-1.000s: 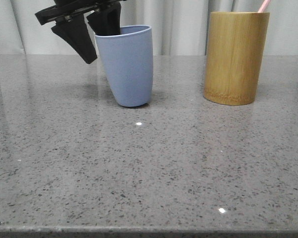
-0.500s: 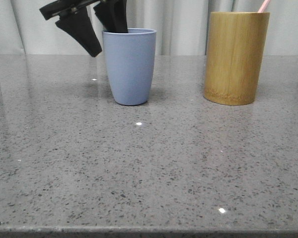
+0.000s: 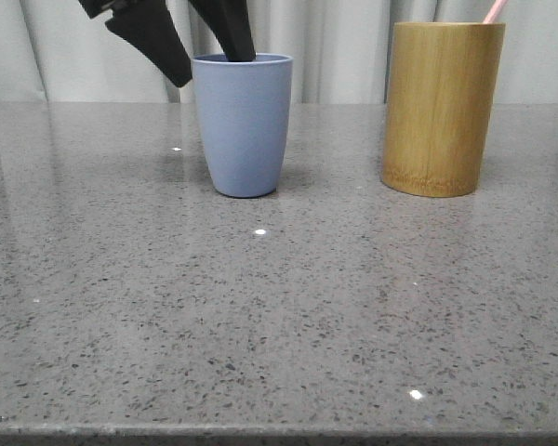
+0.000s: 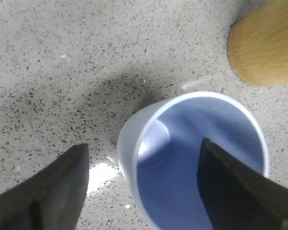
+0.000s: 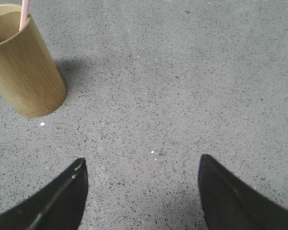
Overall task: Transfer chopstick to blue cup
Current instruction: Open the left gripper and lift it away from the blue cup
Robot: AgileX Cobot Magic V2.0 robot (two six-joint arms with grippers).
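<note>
The blue cup (image 3: 243, 124), tilted a second ago, is now being left upright on the bench (image 3: 279, 307); the left tool (image 3: 201, 48) is being lifted spread, one finger inside the rim; the chopstick (image 3: 493, 11) is being kept in the bamboo holder (image 3: 442, 108) at 3 o'clock; the right tool (image 5: 141, 201) is being held spread; transfer not begun.

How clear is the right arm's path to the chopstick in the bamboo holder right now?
Probably clear. The right end effector is open over bare table, and the chopstick stands out of the bamboo holder with nothing between them. The left end effector is at the blue cup.
</note>
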